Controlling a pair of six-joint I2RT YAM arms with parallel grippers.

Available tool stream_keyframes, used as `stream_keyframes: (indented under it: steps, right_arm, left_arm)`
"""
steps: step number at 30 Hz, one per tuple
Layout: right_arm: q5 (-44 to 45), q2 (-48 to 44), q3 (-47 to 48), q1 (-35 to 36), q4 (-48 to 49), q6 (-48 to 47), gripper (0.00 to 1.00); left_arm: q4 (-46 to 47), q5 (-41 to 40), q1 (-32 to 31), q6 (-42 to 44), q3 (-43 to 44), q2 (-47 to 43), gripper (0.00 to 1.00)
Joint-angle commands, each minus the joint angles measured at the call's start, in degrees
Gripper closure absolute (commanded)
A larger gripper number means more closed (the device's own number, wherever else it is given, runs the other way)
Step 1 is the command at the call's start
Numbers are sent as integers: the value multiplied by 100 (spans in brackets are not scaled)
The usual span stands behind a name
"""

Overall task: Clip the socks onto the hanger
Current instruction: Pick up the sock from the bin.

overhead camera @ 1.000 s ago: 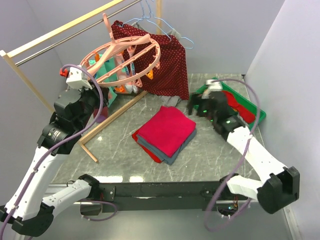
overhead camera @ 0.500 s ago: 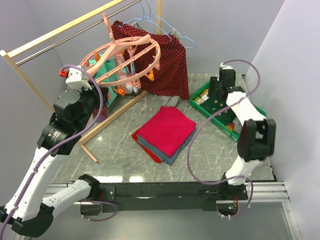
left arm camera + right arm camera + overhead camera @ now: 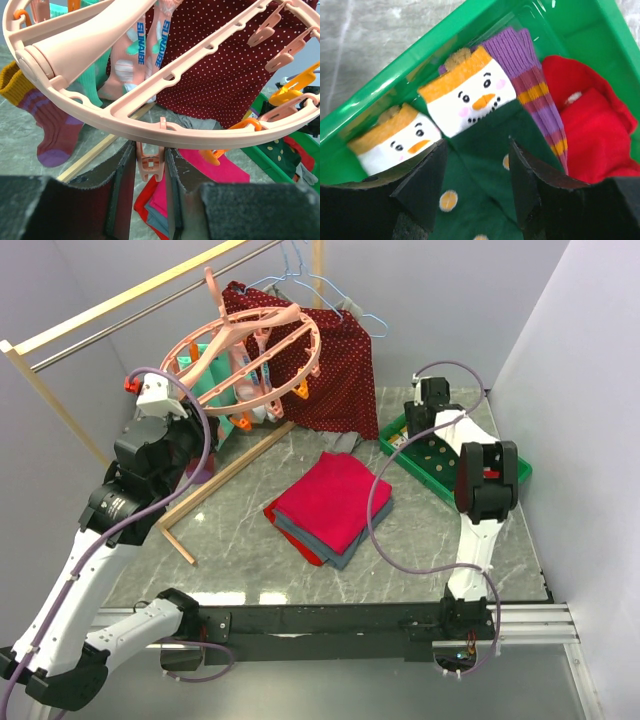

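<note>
Sock pick: right claw (image 3: pixel 475 200) spread open over socks in green tray (image 3: pixel 405 70); left claw (image 3: pixel 150 200) clenched on a clip (image 3: pixel 150 167) of the pink hanger (image 3: pixel 210 90).
The dotted green sock (image 3: pixel 485 170) lies directly beneath, beside purple-striped sock (image 3: pixel 535 90) and red sock (image 3: pixel 590 130). Judged light, limp, grippy knit: pinch the thick snowman cuff (image 3: pixel 470 100), leaving an edge free for the clip.

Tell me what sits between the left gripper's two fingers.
A dangling pink plastic clip of the round pink plastic drying hanger; both fingers of the left gripper appear to touch its sides. The left wrist view shows it.
</note>
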Motion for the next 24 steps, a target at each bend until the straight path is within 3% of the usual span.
stream_keyframes:
  steps: [1,7,10,18,24]
  right_arm:
    - [175,460,782,22,-328,-295,42]
    - [201,1067,1514,66,-962,-199,47]
    - [263,1174,1524,66,-1121,-58,58]
    - [438,719,1181,66,-875,-40,100]
    - [614,-335,663,31,-550,249,100]
  left_arm:
    - [-122,-125,18,-25,177,53,99]
    - [-149,-134,18,-51,177,54,99]
    - [-166,-151,18,-51,177,27,99]
    - [-166,-125,18,-68,168,18,99]
    - [-149,-90,18,-113,168,1,99]
